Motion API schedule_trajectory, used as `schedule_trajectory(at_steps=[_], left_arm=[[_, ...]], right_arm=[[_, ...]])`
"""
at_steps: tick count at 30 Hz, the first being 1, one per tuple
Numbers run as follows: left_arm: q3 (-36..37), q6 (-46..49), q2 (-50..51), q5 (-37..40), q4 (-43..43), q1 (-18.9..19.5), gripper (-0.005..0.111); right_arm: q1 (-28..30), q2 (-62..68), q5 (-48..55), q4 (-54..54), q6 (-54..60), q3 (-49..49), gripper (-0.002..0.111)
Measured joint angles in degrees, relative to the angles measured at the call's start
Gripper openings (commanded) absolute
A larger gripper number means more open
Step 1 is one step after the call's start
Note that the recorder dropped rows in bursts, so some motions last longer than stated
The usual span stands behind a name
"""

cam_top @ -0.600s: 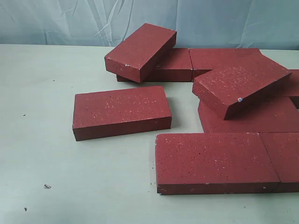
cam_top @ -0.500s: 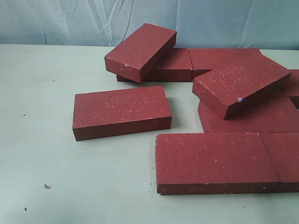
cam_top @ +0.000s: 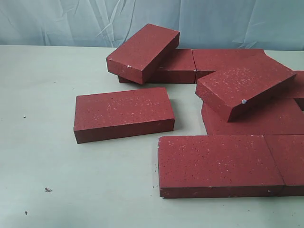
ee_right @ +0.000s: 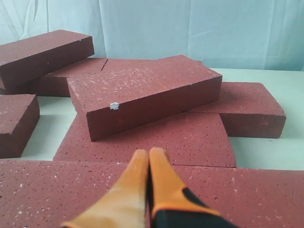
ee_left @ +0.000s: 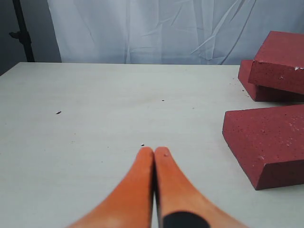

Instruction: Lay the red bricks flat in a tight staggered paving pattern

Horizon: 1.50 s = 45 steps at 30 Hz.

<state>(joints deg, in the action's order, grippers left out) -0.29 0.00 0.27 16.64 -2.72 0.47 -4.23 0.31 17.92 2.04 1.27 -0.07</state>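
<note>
Left claw (ee_left: 154, 151) is hovering closed, empty, over the table (ee_left: 95, 104), flat brick (ee_left: 266, 137) lying near ahead. Right claw (ee_right: 148, 153) is hanging closed over the red bricks (ee_right: 47, 194), tilted brick (ee_right: 142, 90) resting just beyond its tips.

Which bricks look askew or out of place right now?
Two sit tilted on flat ones: the back brick and the right brick, which has a pale speck on its edge. The lone brick lies flat, apart.
</note>
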Motion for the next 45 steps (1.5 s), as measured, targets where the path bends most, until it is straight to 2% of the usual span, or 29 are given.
schedule_trajectory(at_steps=[4, 15, 25, 45], left_arm=[[0.0, 0.0, 0.0, 0.0, 0.0, 0.0, 0.0], [0.0, 0.0, 0.0, 0.0, 0.0, 0.0, 0.0], [0.0, 0.0, 0.0, 0.0, 0.0, 0.0, 0.0], [0.0, 0.0, 0.0, 0.0, 0.0, 0.0, 0.0]], right_arm=[[0.0, 0.0, -3.7, 0.0, 0.0, 0.0, -0.001], [0.0, 0.0, -22.1, 0.0, 0.0, 0.0, -0.001], [0.0, 0.0, -27.9, 0.0, 0.0, 0.0, -0.001], [0.0, 0.0, -29.5, 0.0, 0.0, -0.1, -0.001]])
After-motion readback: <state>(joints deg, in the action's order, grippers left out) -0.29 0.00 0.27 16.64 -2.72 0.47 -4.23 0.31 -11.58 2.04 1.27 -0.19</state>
